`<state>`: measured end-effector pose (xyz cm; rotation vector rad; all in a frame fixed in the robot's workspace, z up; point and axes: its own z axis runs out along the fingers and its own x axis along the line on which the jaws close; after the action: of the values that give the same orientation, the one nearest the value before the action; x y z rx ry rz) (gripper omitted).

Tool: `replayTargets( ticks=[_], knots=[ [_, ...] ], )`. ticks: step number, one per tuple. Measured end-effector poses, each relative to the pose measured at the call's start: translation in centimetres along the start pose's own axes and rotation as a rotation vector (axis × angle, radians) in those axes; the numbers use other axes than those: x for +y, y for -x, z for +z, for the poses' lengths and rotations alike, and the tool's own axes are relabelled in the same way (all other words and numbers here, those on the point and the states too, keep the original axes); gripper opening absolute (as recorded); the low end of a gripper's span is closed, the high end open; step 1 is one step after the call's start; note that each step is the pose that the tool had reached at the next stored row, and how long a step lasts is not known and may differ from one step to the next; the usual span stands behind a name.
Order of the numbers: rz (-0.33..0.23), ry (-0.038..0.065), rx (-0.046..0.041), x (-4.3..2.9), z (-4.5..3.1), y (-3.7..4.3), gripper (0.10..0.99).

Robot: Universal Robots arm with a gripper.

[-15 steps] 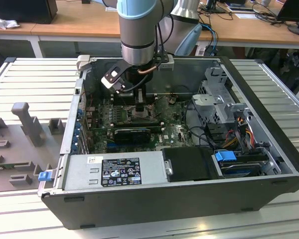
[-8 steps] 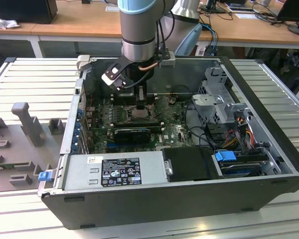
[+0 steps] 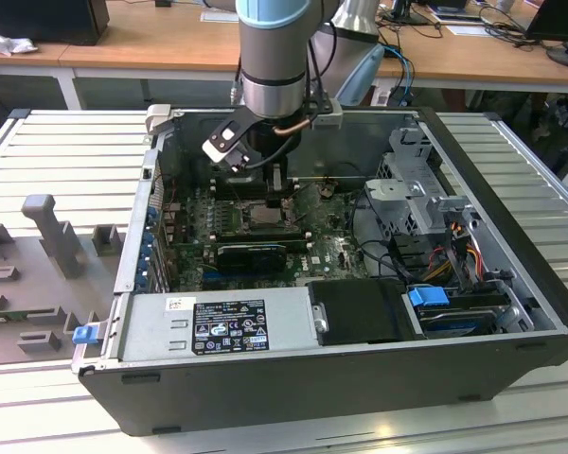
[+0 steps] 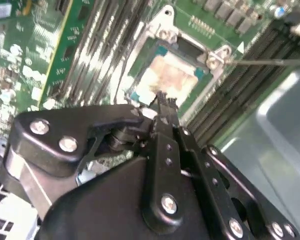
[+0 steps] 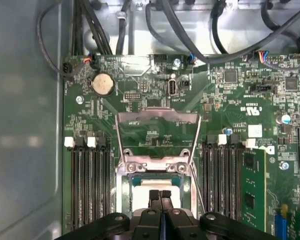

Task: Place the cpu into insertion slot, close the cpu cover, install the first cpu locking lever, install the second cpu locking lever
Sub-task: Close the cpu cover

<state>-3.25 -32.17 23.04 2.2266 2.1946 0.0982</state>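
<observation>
The claw (image 5: 160,194), fingers shut together with nothing between them, hangs just over the cpu (image 5: 157,184), which lies in the slot (image 4: 187,47). The cover (image 5: 157,117) is flipped open. The chip is probably light, stiff and fragile, best held by opposite edges.

You get even light in the exterior view; in the second wrist view, pale glare washes the cpu (image 4: 172,77).
</observation>
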Motion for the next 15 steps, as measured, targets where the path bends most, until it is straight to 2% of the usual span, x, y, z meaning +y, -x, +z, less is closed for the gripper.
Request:
replayTargets(
  ticks=[1, 3, 4, 10, 13, 15],
  knots=[
    [0.000, 0.000, 0.0009, 0.03, -0.74, -0.02, 0.106],
    [0.000, 0.000, 0.0009, 0.16, -2.90, -0.10, 0.106],
    [0.000, 0.000, 0.0026, 0.72, -3.34, -0.12, 0.106],
    [0.000, -0.001, 0.0047, 4.02, -3.24, -0.17, 0.106],
    [-0.001, -0.001, 0.0046, 5.11, -3.11, -0.19, 0.106],
    [-0.001, -0.002, 0.0047, 6.22, -2.94, -0.21, 0.106]
  ],
)
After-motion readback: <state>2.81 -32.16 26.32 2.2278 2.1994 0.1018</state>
